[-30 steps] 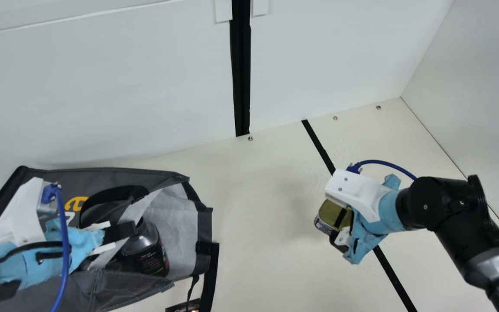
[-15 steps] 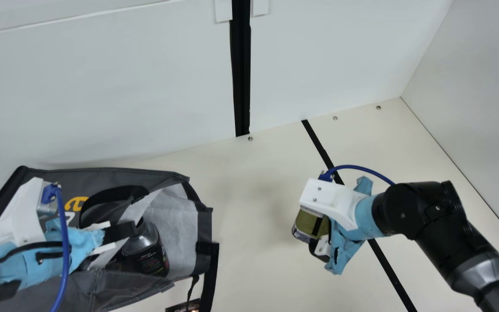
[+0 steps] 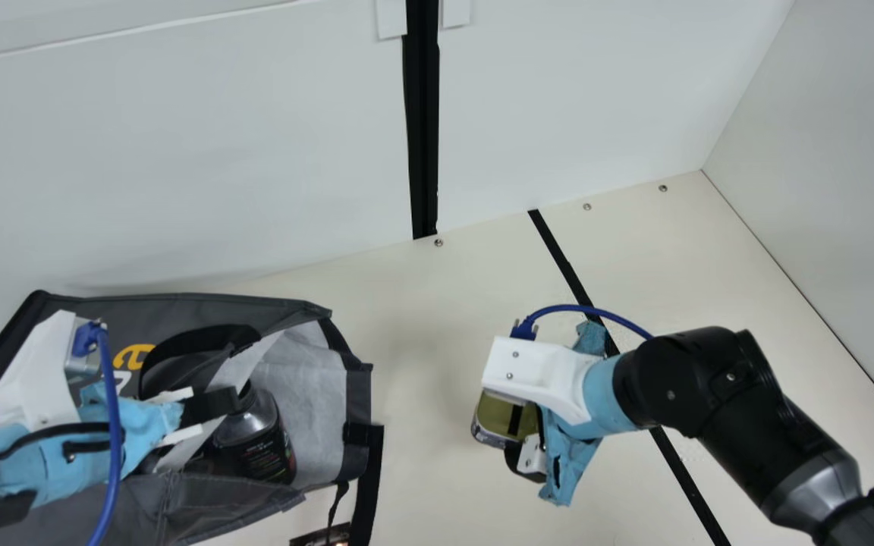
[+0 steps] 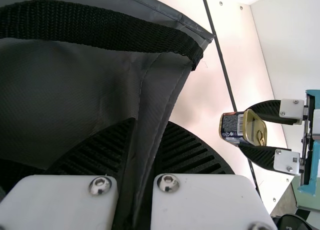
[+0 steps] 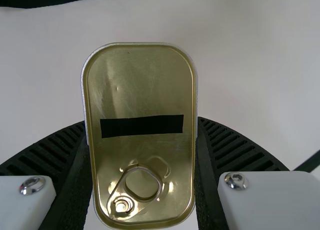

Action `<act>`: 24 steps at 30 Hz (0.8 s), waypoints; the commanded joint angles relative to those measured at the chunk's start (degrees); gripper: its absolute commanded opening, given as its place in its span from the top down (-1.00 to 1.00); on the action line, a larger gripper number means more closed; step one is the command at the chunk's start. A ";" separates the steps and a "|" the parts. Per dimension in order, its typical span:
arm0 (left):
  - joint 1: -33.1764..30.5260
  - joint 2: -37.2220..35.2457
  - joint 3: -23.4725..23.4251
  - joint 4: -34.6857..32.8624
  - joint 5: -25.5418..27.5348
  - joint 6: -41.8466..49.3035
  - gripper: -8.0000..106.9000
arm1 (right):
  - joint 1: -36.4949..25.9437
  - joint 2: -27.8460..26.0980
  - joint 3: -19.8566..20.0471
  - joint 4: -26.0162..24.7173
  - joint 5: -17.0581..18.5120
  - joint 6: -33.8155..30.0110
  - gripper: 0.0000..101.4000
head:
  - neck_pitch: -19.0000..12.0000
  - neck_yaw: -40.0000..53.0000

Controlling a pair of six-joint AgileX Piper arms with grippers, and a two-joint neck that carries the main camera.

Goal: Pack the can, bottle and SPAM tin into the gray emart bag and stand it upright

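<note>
Tin point(image 5: 142, 89) is clamped between the jaws of your right gripper point(image 3: 507, 431), while your left gripper point(image 3: 208, 413) pinches the gray bag point(image 3: 217, 497) in its jaws.

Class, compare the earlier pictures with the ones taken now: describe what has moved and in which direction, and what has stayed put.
The right claw has carried the tin leftward and slightly down in the main view, closer to the bag. Nothing was newly grasped or released. The bag, the dark container inside it and the left claw gripping its edge stayed put.
</note>
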 commanded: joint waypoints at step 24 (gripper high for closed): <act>0.00 0.00 0.00 0.00 0.00 0.00 1.00 | 7.40 0.42 0.99 8.40 -1.14 -5.56 1.00 | -1.30 -0.05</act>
